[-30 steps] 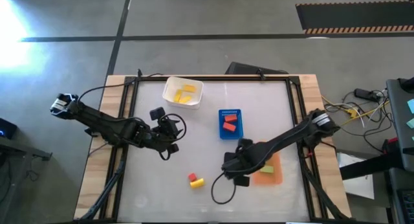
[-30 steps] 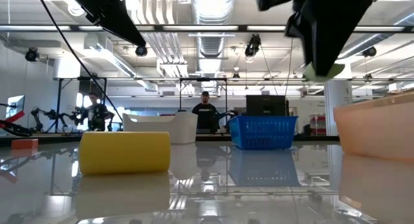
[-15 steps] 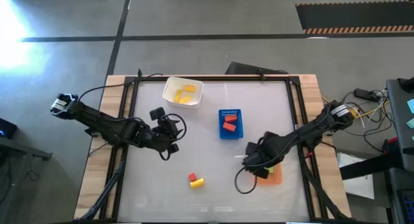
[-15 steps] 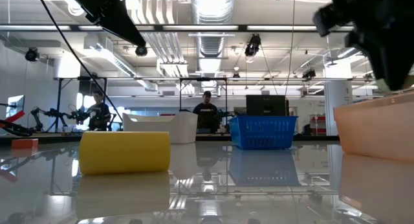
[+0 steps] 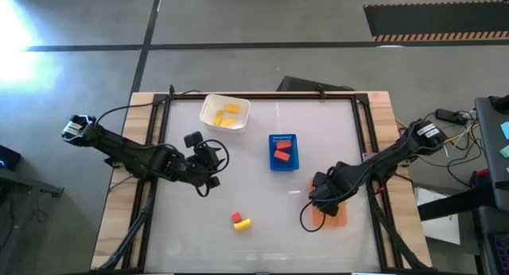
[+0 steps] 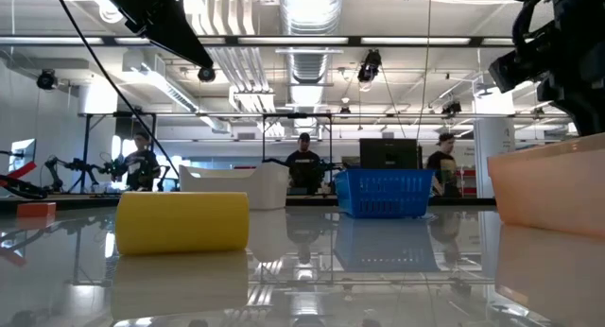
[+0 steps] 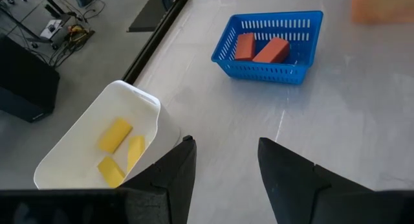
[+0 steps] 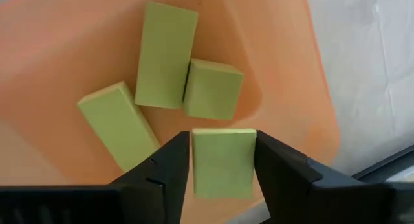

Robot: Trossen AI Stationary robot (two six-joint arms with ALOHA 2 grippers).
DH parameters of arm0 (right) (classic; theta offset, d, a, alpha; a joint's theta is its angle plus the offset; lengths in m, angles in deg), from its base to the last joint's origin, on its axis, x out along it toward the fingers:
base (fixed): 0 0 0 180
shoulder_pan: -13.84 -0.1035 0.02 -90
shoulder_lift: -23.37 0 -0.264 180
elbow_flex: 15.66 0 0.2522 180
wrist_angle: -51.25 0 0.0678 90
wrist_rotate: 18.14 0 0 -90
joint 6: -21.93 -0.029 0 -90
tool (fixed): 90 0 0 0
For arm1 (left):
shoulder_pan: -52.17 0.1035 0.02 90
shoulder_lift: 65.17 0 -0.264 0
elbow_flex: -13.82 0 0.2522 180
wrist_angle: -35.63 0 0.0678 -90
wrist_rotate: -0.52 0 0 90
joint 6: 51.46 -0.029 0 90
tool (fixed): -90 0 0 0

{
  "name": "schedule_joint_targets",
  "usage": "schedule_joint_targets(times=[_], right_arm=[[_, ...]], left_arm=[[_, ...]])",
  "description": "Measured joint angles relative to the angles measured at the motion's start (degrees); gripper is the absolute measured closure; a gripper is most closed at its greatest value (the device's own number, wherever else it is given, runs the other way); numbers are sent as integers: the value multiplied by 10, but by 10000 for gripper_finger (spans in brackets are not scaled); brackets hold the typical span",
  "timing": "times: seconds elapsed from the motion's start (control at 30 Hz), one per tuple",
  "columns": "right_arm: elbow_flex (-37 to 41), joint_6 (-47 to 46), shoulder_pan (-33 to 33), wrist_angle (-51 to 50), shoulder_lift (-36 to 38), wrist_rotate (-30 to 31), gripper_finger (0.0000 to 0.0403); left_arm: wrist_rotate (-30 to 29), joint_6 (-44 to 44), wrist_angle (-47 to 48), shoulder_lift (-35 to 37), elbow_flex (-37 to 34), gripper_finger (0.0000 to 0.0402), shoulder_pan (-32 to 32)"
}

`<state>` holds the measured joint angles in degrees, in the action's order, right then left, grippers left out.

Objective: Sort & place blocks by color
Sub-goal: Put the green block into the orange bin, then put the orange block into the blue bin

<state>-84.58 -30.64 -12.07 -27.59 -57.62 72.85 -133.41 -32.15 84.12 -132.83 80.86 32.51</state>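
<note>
A light green block (image 8: 223, 160) sits between the right gripper's (image 8: 223, 179) parted fingers, over the orange tray (image 8: 58, 75) holding three more green blocks (image 8: 165, 56); whether it is clamped cannot be told. The left gripper (image 7: 223, 162) hovers open near the white tub (image 7: 145, 120).

Ceiling strip lights (image 6: 307, 10) are lighting the room brightly and evenly, and the glossy table (image 6: 378, 270) is mirroring them. Glare is washing out the floor (image 5: 24, 36) well beyond the left gripper (image 5: 208, 173). The yellow block (image 6: 181, 223) nearest the low camera is looking slightly soft.
</note>
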Motion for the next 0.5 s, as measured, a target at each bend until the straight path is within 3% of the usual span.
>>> schedule_joint_targets(times=[0.2,0.5], right_arm=[[-3,1,0,0,0,0,225],[-33,3,0,-4,0,4,221]], left_arm=[[0,0,0,0,0,251,0],[0,0,0,-8,0,251,0]])
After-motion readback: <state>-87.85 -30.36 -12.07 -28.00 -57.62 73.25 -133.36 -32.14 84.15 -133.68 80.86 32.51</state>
